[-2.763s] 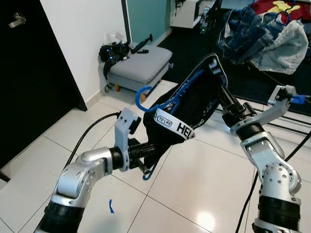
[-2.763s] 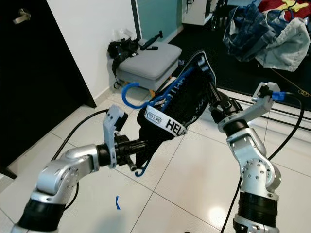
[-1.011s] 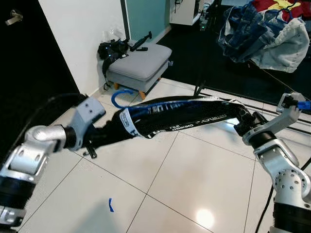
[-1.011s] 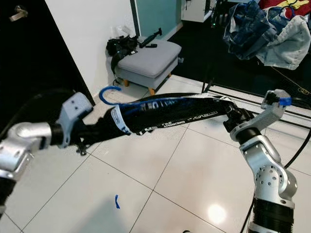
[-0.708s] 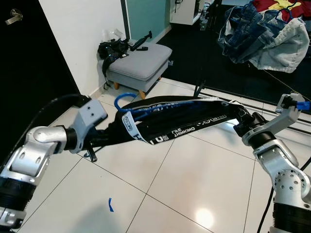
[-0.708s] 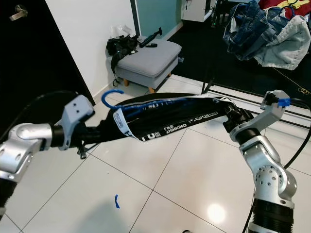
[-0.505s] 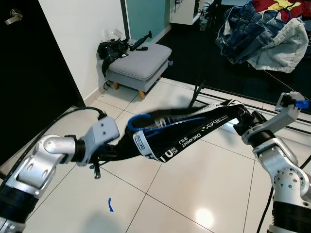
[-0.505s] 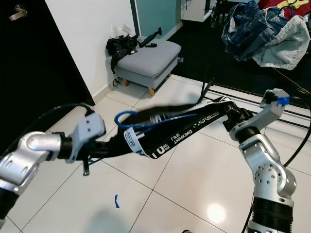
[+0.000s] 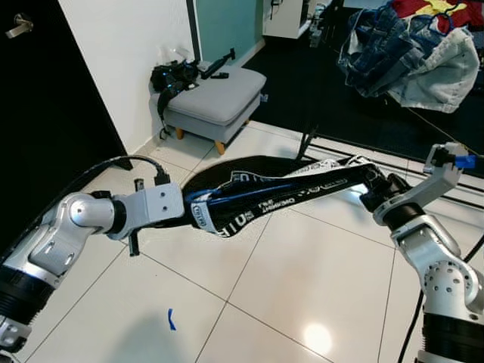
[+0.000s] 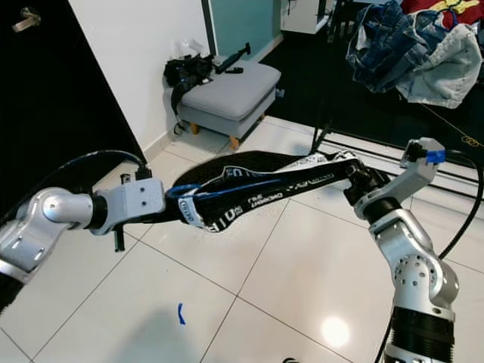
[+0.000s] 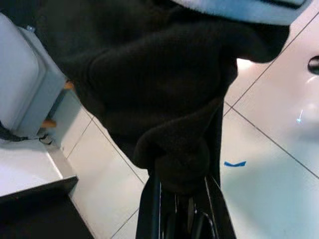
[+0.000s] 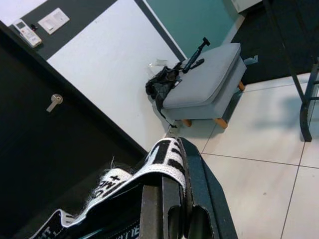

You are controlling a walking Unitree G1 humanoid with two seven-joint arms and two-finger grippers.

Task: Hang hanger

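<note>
**Both jaws on one garment, stretched across the floor**

Firmly, my left jaws (image 11: 182, 209) were clamped on a bunched fold of the black garment (image 9: 257, 178), and my right jaws (image 12: 172, 209) were pinched on its white lettered waistband (image 12: 154, 164) at the far end. I judged the two grips were set well apart so the cloth was pulled nearly flat between my arms, spreading it along the blue hanger (image 9: 253, 193) that ran inside it; held level above the white tiled floor (image 9: 302, 265), nothing trailed on the tiles. The hanger was therefore in mid-air between my hands, wrapped in the garment, not yet on any rail.

My left wrist camera gave the grip itself: dark fleece swallowed the finger tips, and a scrap of blue tape (image 11: 234, 163) lay on the floor below. My right wrist camera looked along the band toward the grey footstool (image 12: 209, 82) with a black bag (image 12: 162, 82) on it, and a black door with a lever handle (image 12: 54, 101). My head cameras showed what neither wrist did: the whole span of cloth, the hanger's blue line, and a heap of denim clothes (image 9: 401, 49) beyond the black rack frame (image 10: 325, 98), likely where the hanging belongs.
</note>
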